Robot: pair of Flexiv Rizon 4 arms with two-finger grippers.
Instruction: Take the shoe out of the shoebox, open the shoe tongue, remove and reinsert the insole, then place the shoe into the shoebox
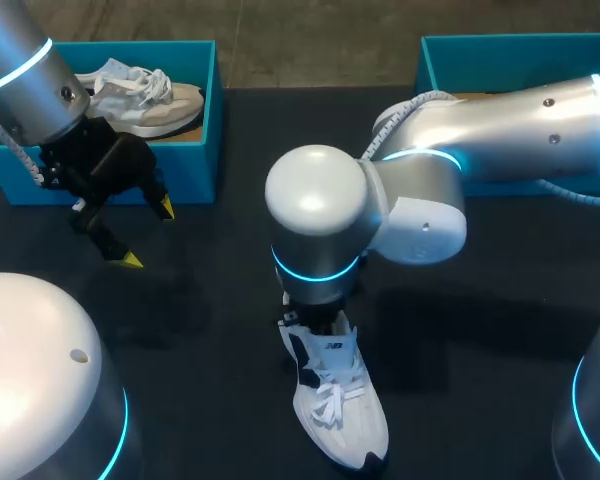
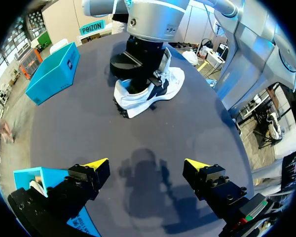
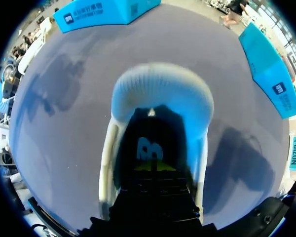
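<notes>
On the dark surface (image 1: 210,330), the far left box (image 1: 195,150) holds a pale shoe (image 1: 145,95). The right box (image 1: 500,50) sits far right. The white shoe (image 1: 340,410) stands near the middle. The right tool (image 3: 153,168) is down inside it, and it is together. The left tool (image 1: 148,234) hangs wide apart by the left box.

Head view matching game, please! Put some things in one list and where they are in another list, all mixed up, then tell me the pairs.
Things:
1. white and navy shoe
2. beige shoe
3. left hand
4. right hand

Places:
A. inside the left blue shoebox
B. open, beside that shoebox, holding nothing
C. lying on the black table
D. down in the white and navy shoe's opening

Pairs: 1-C, 2-A, 3-B, 4-D
</notes>
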